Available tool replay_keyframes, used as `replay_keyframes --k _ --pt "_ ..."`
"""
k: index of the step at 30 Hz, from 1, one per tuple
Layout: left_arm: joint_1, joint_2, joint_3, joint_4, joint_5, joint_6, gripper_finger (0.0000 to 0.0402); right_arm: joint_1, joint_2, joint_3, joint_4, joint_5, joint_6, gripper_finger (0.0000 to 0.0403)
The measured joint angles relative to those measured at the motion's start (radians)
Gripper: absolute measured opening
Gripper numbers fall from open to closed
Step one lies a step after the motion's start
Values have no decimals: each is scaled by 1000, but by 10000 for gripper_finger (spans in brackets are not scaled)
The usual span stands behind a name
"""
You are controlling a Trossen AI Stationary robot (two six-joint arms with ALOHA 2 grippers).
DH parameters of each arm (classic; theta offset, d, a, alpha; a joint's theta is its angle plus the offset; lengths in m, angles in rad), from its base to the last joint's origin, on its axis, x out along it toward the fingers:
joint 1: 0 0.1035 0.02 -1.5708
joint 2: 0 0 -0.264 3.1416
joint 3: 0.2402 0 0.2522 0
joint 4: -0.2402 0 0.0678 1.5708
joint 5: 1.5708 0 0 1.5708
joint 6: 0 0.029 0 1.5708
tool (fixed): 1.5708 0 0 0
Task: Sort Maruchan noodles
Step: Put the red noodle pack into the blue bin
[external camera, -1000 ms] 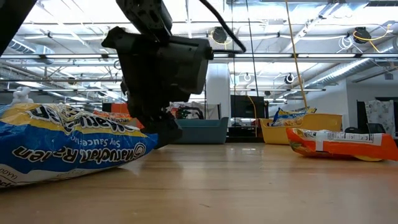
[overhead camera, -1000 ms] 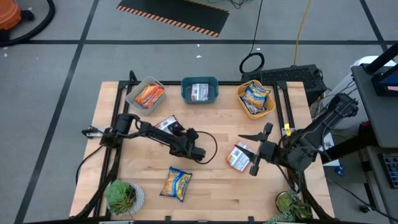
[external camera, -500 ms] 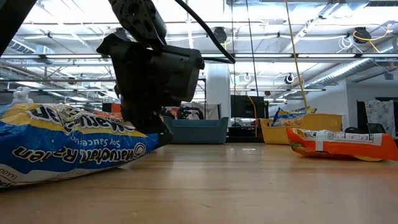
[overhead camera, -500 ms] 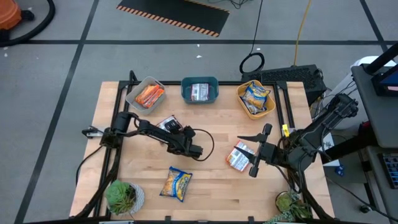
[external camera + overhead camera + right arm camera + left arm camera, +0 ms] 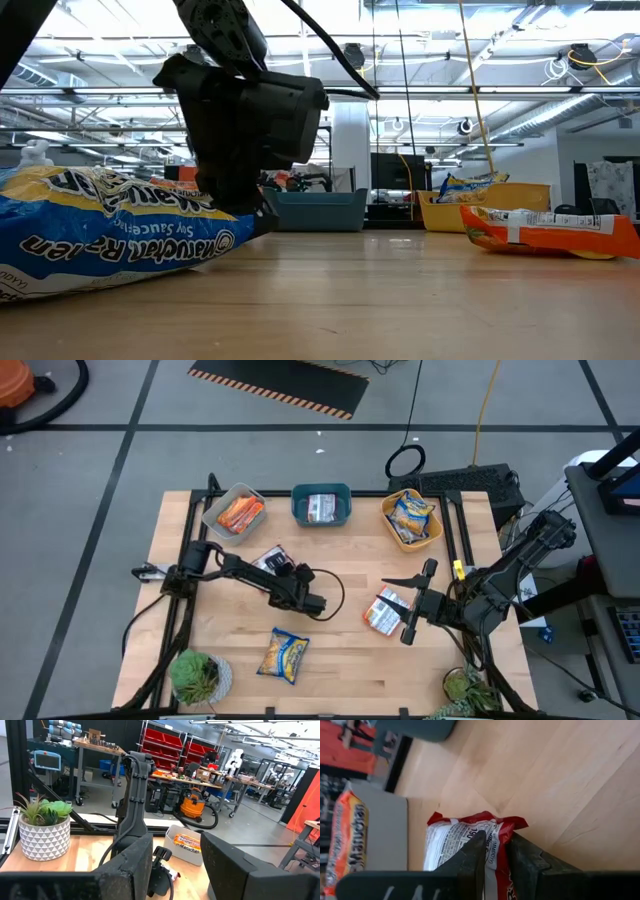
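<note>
My left gripper (image 5: 283, 572) sits left of the table's middle, closing on a silver-white and red noodle packet (image 5: 264, 558). In the left wrist view that packet (image 5: 455, 845) lies in front of the gripper (image 5: 495, 840). My right gripper (image 5: 408, 605) hovers open on the table's right, its fingers high above an orange and white packet (image 5: 383, 612) lying flat on the table (image 5: 550, 230). A yellow and blue packet (image 5: 283, 656) lies flat near the table's near edge and fills the left of the low view (image 5: 100, 230). My left gripper is closing on the silver-white and red packet at its red crimped end (image 5: 496, 826), which shows in the narrow gap between the two fingers. The fingers (image 5: 476, 852) come low from the table's left side. The rest of the packet lies on the wood.
Along the far edge stand a grey tub (image 5: 221, 501) with orange packets, a teal tub (image 5: 297, 509) with a silver packet and a yellow tub (image 5: 389, 523) with yellow packets. Potted plants stand at the near left (image 5: 197, 676) and near right (image 5: 468, 688) corners. Bare wood lies between the arms.
My left arm has barely moved, and its gripper has closed further over the packet. The right arm and the loose packets have kept still.
</note>
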Motion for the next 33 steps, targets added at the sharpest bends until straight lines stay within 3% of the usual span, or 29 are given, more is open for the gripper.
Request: replay_keyframes --k 4,13,18,33 --pt "-17 3 23 -23 -39 19 76 0 0 0 0 1 -14 162" --pt "-22 9 87 -38 -12 120 75 0 0 0 95 0 -93 162" --pt "-14 8 134 -129 -23 132 15 0 0 0 117 0 -155 162" --pt "-53 3 331 -331 -105 117 4 -9 0 0 120 1 -267 162"
